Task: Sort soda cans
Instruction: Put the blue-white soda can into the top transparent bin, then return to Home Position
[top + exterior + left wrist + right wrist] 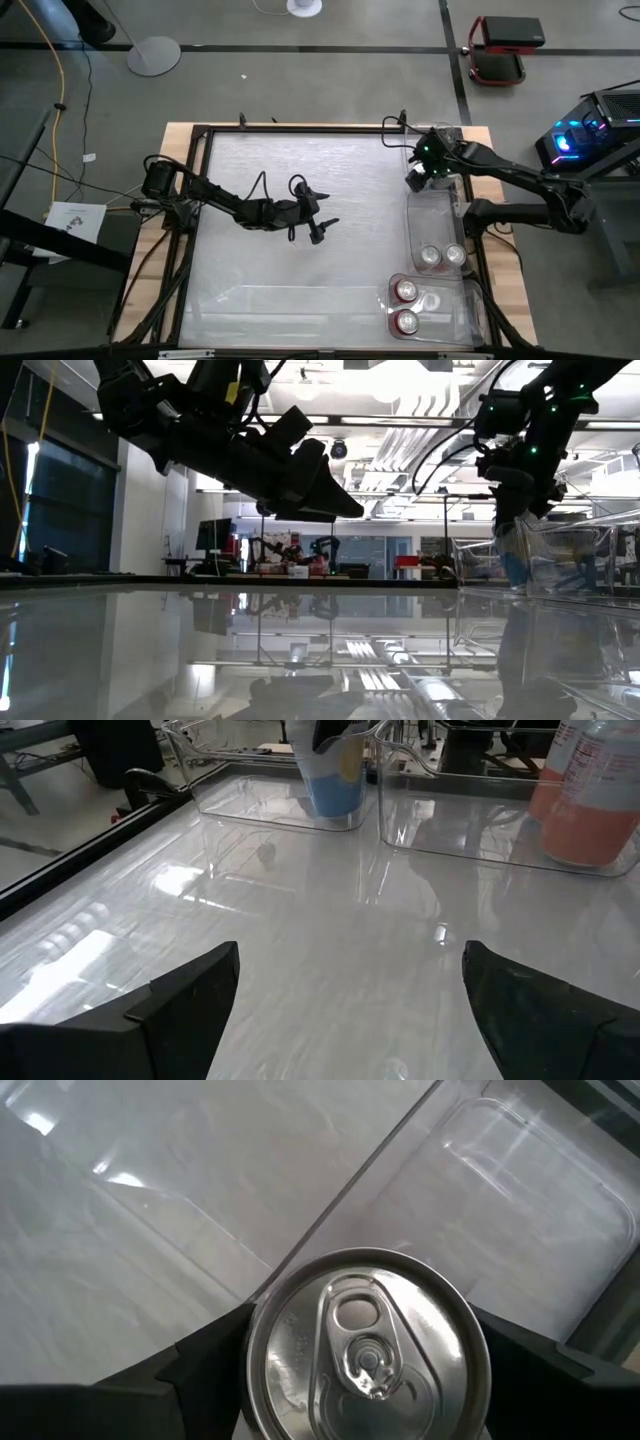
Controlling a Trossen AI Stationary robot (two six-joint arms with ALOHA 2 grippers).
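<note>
My right gripper (pixel 420 178) hangs over the near end of the farthest clear bin (pixel 438 215) at the table's right, its fingers on either side of a silver-topped soda can (pixel 368 1345). The same can, with a pale blue body, stands inside the bin wall (pixel 335 775). Two silver-topped cans (pixel 443 256) stand at the near end of the next bin. Two red cans (pixel 406 305) stand in a third clear bin (pixel 445 310) nearer the front edge. My left gripper (pixel 320 222) hovers open over the middle of the table, with nothing between its fingers (pixel 190 1000). My right gripper is letting go of the soda can at its upper side wall (pixel 250 1370), one finger on each side, just below the rim. The fingers come from above, slanting down. The can stays upright inside the bin; whether its bottom rests on the bin floor, I cannot tell.
The glossy white tabletop (pixel 300 270) stretches bare between my left gripper and the bins. A dark frame (pixel 200 200) borders the table. The bins' clear walls (pixel 460 830) stand up along the right side.
</note>
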